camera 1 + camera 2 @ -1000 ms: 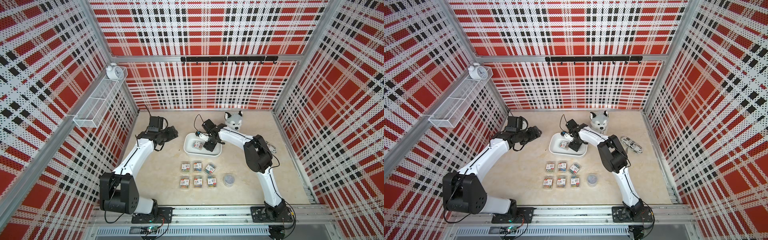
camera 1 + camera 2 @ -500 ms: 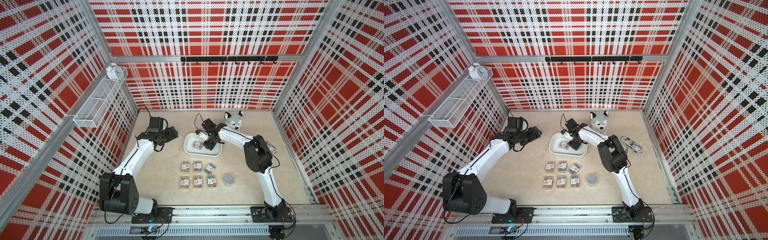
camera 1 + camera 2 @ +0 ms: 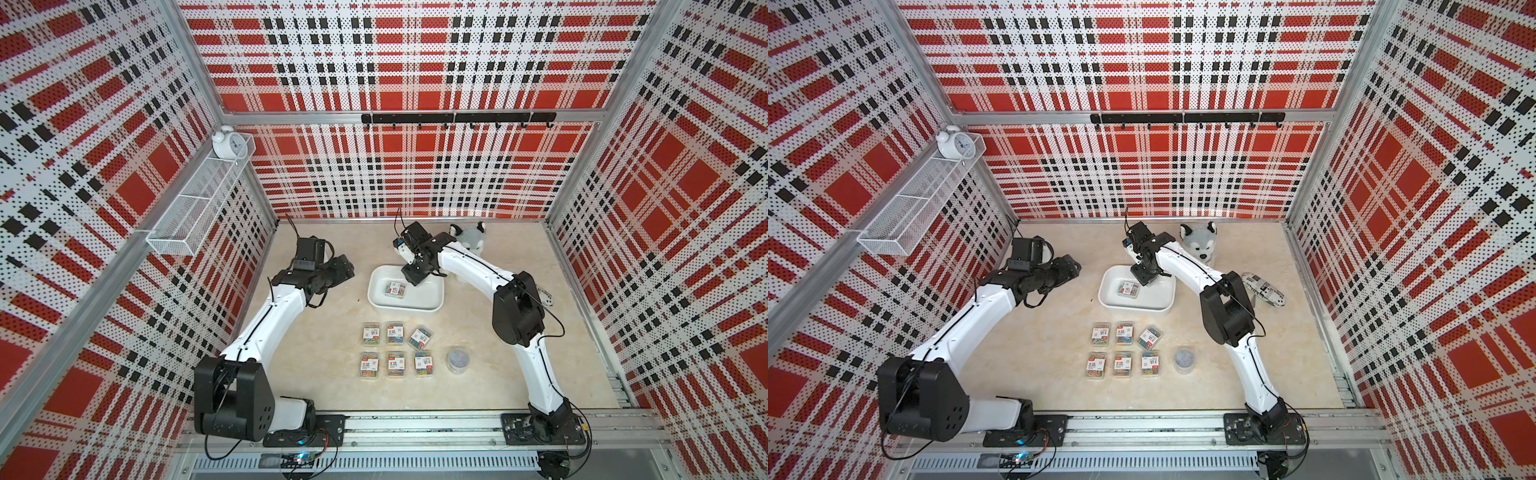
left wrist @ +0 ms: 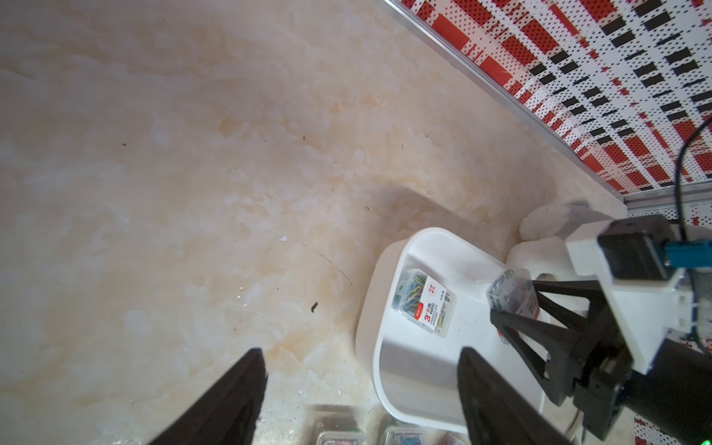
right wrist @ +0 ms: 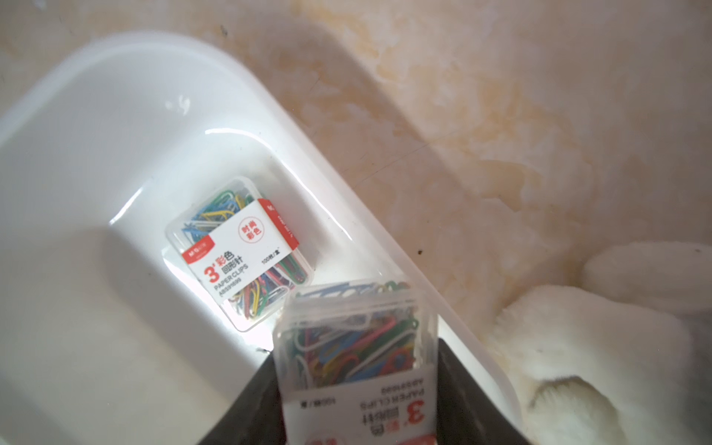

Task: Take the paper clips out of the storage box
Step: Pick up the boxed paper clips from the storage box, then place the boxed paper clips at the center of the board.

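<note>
The white storage box (image 3: pixel 405 309) sits mid-table in both top views. One clear case of paper clips (image 5: pixel 239 250) lies flat on its floor, label up. My right gripper (image 5: pixel 356 385) is shut on a second case (image 5: pixel 354 339), fingers on its two sides, inside the box end nearest the plush dog. The left wrist view also shows this held case (image 4: pixel 510 293). Several more cases (image 3: pixel 395 349) lie in two rows on the table in front of the box, a round clear tub (image 3: pixel 458 360) beside them. My left gripper (image 4: pixel 360 351) hangs open and empty left of the box.
A grey plush dog (image 3: pixel 1200 245) sits just behind the box, close to my right arm. A patterned pouch (image 3: pixel 1264 289) lies at the right. A wire-mesh basket (image 3: pixel 199 208) and an alarm clock (image 3: pixel 226 143) hang on the left wall, a hook rail (image 3: pixel 457 118) on the back wall.
My right gripper's jaws have closed on a case in the storage box. The left arm has moved only slightly.
</note>
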`<state>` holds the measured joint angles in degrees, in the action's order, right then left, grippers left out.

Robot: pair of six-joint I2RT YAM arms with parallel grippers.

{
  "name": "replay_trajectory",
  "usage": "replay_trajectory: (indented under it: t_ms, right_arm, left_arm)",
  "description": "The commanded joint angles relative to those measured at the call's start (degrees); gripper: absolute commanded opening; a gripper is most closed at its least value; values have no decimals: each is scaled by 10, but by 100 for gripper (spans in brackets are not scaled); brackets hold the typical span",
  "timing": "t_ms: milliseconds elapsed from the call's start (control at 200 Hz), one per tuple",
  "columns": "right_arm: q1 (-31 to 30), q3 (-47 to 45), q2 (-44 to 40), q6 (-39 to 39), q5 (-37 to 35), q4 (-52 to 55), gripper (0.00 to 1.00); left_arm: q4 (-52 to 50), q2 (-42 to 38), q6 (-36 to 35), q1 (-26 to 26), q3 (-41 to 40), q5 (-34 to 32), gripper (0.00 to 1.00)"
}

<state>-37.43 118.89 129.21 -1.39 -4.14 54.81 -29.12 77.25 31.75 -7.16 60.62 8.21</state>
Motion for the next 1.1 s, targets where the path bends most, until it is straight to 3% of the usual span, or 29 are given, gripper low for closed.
replay_trajectory:
  t_ms: [0, 261, 446, 777, 1092]
  right_arm:
    - [-9, 50, -48, -118, -29, 66, 44]
    - [-51, 103, -79, -314, -49, 108, 44]
    - [-116, 190, -42, -425, -46, 109, 45]
    - [-227, 173, 11, -534, -70, 9, 45]
    - [-286, 219, 82, -597, -115, 13, 44]
  left_arm:
    - [11, -37, 14, 0, -13, -29, 80]
    - [11, -118, 29, 8, -57, -75, 80]
    - [14, -177, 31, 24, -86, -113, 80]
    - [17, -313, 43, 11, -173, -189, 82]
    - [-58, -495, 58, 21, -199, -254, 80]
